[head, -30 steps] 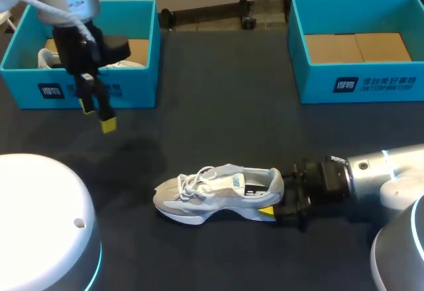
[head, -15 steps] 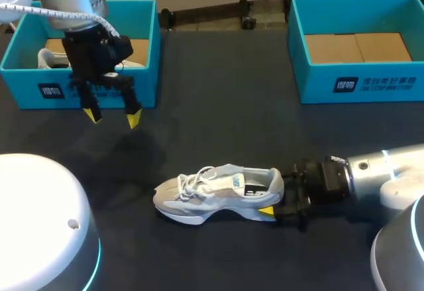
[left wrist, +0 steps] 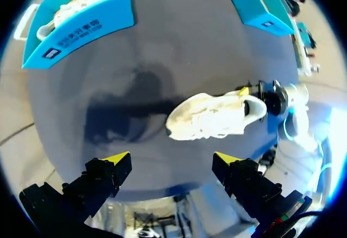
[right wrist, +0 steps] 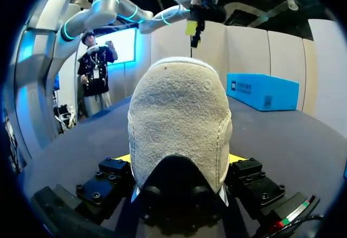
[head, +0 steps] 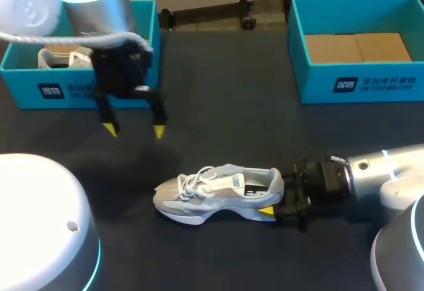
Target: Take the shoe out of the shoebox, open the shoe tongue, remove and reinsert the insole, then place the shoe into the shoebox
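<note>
With the right gripper [head: 281, 195] clamping the heel of the pale grey mesh sneaker [head: 218, 191], the wide-spread left gripper [head: 132, 130] should drop squarely onto its tongue [head: 224, 171].

A grey-and-white shoe [head: 215, 191] stands upright on its sole on the bench [head: 232, 105], laces loose, toe pointing left. Its heel is clamped in the right gripper [head: 278, 195]. The open teal left shoebox [head: 79, 91] holds a second shoe [head: 59, 58]. The right shoebox [head: 371, 82], also teal, shows a bare cardboard floor.
</note>
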`<move>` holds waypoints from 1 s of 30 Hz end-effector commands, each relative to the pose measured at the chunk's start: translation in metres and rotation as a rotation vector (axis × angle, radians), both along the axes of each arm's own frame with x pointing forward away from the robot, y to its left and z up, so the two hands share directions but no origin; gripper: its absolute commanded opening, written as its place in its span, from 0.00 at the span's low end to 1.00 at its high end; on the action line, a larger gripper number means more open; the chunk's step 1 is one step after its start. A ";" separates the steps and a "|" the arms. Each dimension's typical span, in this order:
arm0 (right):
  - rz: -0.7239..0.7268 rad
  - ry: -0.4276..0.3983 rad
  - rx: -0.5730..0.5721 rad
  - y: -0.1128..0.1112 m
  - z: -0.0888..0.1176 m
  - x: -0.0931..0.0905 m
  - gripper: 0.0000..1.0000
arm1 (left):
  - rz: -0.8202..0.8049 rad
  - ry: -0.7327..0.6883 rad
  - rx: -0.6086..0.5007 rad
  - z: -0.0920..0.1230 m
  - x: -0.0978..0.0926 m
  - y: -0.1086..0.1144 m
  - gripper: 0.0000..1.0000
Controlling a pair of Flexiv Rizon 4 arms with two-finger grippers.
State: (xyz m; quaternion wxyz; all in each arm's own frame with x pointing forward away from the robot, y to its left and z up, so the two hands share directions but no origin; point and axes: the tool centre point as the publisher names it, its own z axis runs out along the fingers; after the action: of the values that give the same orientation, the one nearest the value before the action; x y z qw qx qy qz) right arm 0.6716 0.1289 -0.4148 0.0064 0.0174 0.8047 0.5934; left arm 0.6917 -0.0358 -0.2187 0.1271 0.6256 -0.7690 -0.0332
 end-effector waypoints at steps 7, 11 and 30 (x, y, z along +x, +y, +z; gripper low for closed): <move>-0.002 0.001 -0.003 0.001 0.001 0.000 0.00 | 0.048 -0.001 0.085 -0.014 -0.006 -0.064 1.00; -0.002 0.001 -0.003 0.001 0.001 0.000 0.00 | 0.054 -0.009 0.117 -0.026 -0.010 -0.085 1.00; -0.002 0.001 -0.003 0.001 0.001 0.000 0.00 | 0.066 -0.009 0.272 -0.068 -0.018 -0.155 1.00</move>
State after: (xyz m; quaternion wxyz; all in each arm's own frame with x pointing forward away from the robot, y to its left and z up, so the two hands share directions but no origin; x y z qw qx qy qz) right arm 0.6716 0.1290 -0.4147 0.0064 0.0174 0.8047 0.5934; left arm 0.6751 -0.1680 -0.2809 0.0746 0.6678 -0.7342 -0.0971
